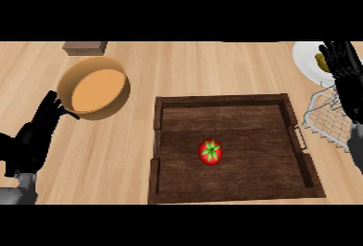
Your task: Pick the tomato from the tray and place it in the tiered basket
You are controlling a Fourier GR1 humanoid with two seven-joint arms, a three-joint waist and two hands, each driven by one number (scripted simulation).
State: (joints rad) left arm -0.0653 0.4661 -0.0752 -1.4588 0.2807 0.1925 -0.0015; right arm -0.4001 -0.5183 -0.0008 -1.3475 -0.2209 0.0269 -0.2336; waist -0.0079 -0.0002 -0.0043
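Red, round and capped with a green star-shaped stalk, the tomato point(211, 152) lies near the middle of the dark wooden tray point(227, 100), well apart from both hands. I see pale wood-grain counter point(212, 62) all around the tray. My right hand point(345, 67) rests with fingers straight by the wire tiered basket point(323, 120). My left hand point(37, 132) rests the same way beside a tan round bowl point(96, 89).

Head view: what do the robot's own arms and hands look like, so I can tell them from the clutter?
Both hands are black, each with slim fingers and a thumb: the left hand at the view's left edge, the right hand at its right edge. The left forearm and right forearm behind them are mostly black, grey only lower down. No cables, markings or sleeves show.
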